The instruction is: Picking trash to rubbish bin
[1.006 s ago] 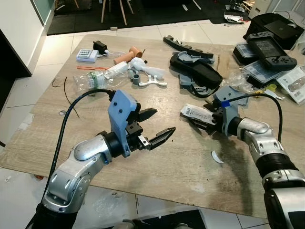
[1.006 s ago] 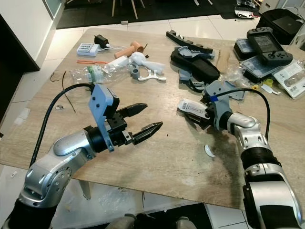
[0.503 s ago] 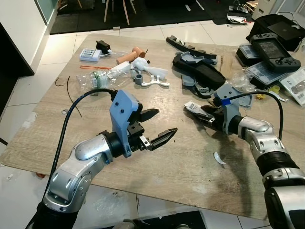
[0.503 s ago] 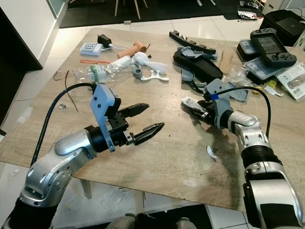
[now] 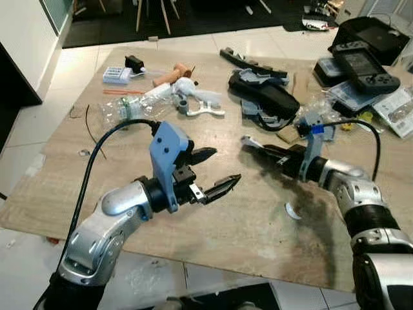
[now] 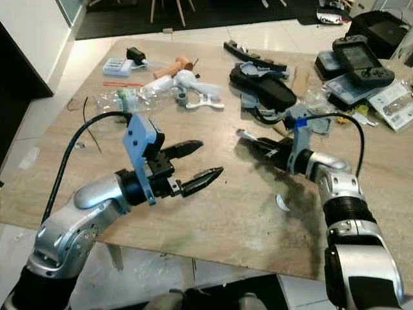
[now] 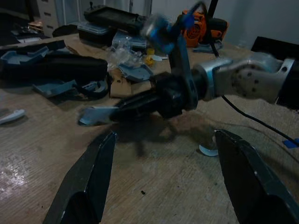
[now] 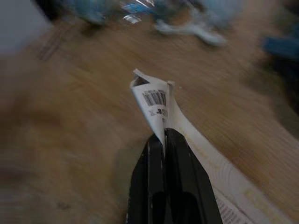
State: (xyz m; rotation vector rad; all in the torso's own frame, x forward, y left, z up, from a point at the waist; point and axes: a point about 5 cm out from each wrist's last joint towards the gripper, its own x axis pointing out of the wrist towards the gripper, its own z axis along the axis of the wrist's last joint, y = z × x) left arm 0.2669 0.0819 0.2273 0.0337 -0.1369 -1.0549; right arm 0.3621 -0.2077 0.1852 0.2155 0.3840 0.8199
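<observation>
- Your right pincer [image 5: 274, 154], right of centre in the head views, has its fingers clamped flat on a paper scrap [image 8: 156, 103] with a barcode, being lifted from the surface [image 5: 245, 219] so it can be carried off.
- Your left pincer [image 5: 213, 171] hovers at centre frame, fingers spread wide and empty, probably ready for more trash.
- A plastic bottle [image 5: 139, 103] lies at upper left.

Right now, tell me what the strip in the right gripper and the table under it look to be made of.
The strip looks like thin white paper, matte: it folds to a crease and carries a printed barcode. The right gripper is shut on it. The table looks like light wood or wood-look laminate, with visible grain and a dull sheen; which one I cannot tell.
</observation>
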